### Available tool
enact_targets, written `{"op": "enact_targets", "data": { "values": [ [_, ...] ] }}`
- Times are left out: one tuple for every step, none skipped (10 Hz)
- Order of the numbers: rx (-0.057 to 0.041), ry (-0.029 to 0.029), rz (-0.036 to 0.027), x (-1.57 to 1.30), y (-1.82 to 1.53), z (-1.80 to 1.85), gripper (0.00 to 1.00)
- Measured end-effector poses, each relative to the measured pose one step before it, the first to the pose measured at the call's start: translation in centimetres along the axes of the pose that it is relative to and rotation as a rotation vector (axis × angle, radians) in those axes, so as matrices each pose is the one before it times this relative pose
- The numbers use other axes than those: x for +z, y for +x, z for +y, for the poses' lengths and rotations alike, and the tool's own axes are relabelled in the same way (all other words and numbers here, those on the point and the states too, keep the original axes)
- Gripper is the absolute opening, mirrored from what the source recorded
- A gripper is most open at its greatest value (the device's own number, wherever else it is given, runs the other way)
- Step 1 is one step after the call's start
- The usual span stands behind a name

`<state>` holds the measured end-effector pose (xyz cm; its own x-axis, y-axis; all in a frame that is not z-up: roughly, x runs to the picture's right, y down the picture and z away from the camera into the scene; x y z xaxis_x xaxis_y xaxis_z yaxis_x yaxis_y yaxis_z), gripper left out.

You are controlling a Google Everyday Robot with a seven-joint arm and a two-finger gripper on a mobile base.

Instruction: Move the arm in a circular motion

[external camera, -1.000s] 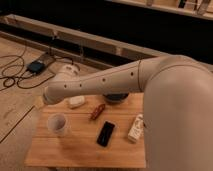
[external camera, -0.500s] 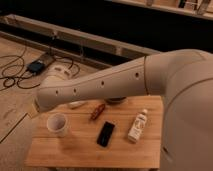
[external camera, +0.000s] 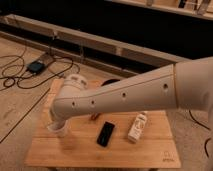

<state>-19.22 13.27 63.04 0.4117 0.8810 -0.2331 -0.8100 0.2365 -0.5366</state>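
1. Since the earlier frames, the arm is sweeping across and slightly higher. Its rounded joint is sitting further down in view over the desk, and its far end is now well above the white cup.
2. The arm is spanning from the right edge of the view down to the left, crossing above the back half of the desk. The black phone and white bottle are lying clear in front of it.
3. The pincer is sitting at the tapered left end, high over the desk's left side and overlapping the cup's rim in this view. Apart or together: cannot tell. Nothing is visibly being held.
4. Step in hand, my read: mid-loop, passing through the left part of the circle.
5. Next move is calling for curving up and away from the cup, then arcing back toward the rear of the desk to close the loop.
6. Risk: clearance over the cup is looking ample, but continuing far downward could knock it.
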Motion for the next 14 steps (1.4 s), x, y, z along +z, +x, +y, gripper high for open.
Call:
{"op": "enact_targets", "data": {
  "values": [
    [0.0319, 0.01441, 0.01148, -0.342, 1.058, -1.308, 0.7],
    [0.03293, 0.01848, 0.01445, -0.375, 0.965, -1.53, 0.7],
    [0.02447, 0.02343, 0.02495, -0.345, 0.965, -1.839, 0.7],
    [0.01183, 0.01935, 0.02631, -0.155, 0.653, -1.532, 0.7],
    [0.01352, 0.02112, 0.02949, -0.192, 0.532, -1.817, 0.7],
    [0.00928, 0.01665, 0.01978, -0.161, 0.125, -1.488, 0.7],
    [0.01313, 0.02342, 0.0266, -0.249, -0.126, -2.158, 0.7],
    [0.01243, 0.01884, 0.01857, -0.179, -0.37, -1.843, 0.7],
    [0.01509, 0.01737, 0.01259, -0.138, -0.437, -1.758, 0.7],
    [0.02502, 0.01805, 0.01096, -0.101, -0.811, -2.274, 0.7],
    [0.02456, 0.02, 0.01194, 0.072, -0.824, -2.187, 0.7],
    [0.0181, 0.01598, 0.00769, 0.04, -0.593, -1.528, 0.7],
    [0.02276, 0.02655, 0.00396, 0.038, -1.205, -2.133, 0.7],
    [0.00737, 0.02749, -0.00426, 0.102, -1.856, -1.421, 0.7]
  ]
}}
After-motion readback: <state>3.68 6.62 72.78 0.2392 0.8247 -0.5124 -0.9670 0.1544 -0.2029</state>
